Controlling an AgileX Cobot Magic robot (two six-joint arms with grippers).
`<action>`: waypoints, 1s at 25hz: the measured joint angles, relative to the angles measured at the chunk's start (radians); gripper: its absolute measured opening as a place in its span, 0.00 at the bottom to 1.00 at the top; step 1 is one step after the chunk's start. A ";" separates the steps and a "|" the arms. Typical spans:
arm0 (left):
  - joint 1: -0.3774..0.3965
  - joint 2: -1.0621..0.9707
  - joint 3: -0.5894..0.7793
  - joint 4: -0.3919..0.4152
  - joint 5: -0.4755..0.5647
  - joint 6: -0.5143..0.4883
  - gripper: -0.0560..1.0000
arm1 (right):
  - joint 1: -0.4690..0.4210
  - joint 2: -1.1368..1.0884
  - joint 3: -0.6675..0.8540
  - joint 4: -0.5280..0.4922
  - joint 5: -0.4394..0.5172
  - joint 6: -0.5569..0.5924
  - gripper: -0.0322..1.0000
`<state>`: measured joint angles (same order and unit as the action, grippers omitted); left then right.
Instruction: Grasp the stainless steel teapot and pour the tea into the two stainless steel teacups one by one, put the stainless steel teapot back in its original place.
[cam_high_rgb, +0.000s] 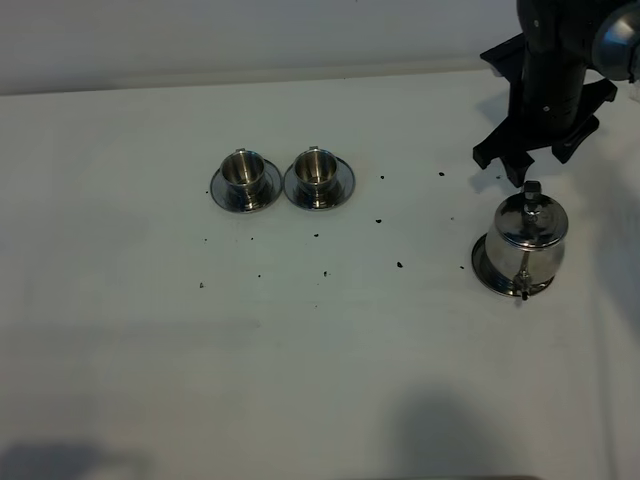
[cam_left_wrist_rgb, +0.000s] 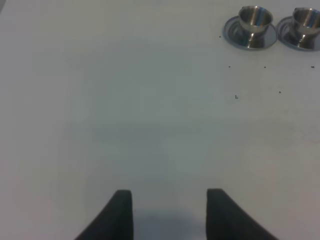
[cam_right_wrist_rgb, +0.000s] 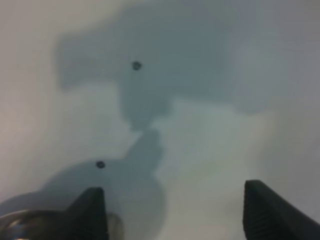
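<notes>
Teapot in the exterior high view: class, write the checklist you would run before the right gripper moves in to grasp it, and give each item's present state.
1. Right gripper open: ok.
2. Teapot upright, lid on: ok.
3. Right gripper lined up with the teapot's handle: cannot tell, as the handle is not clearly visible.
4. First teacup and second teacup upright, mouths unobstructed: ok.
5. Left gripper open and well away from the teacups: ok.

A white table (cam_high_rgb: 120, 350) carries two small saucers (cam_high_rgb: 225, 197) (cam_high_rgb: 343, 187) side by side toward its far edge and a wider saucer (cam_high_rgb: 483, 272) toward its right side, with dark specks (cam_high_rgb: 399, 264) scattered between them.
</notes>
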<state>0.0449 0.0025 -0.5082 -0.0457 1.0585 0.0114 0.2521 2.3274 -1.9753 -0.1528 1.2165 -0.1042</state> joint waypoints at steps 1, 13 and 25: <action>0.000 0.000 0.000 0.000 0.000 0.000 0.41 | -0.007 0.000 0.000 0.000 0.000 0.000 0.58; 0.000 0.000 0.000 0.000 0.000 0.000 0.41 | -0.045 0.002 -0.016 0.052 0.000 -0.021 0.58; 0.000 0.000 0.000 0.000 0.000 0.000 0.41 | -0.041 0.002 -0.030 0.114 0.000 -0.069 0.58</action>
<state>0.0449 0.0025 -0.5082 -0.0457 1.0585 0.0114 0.2110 2.3296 -2.0055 -0.0389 1.2161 -0.1730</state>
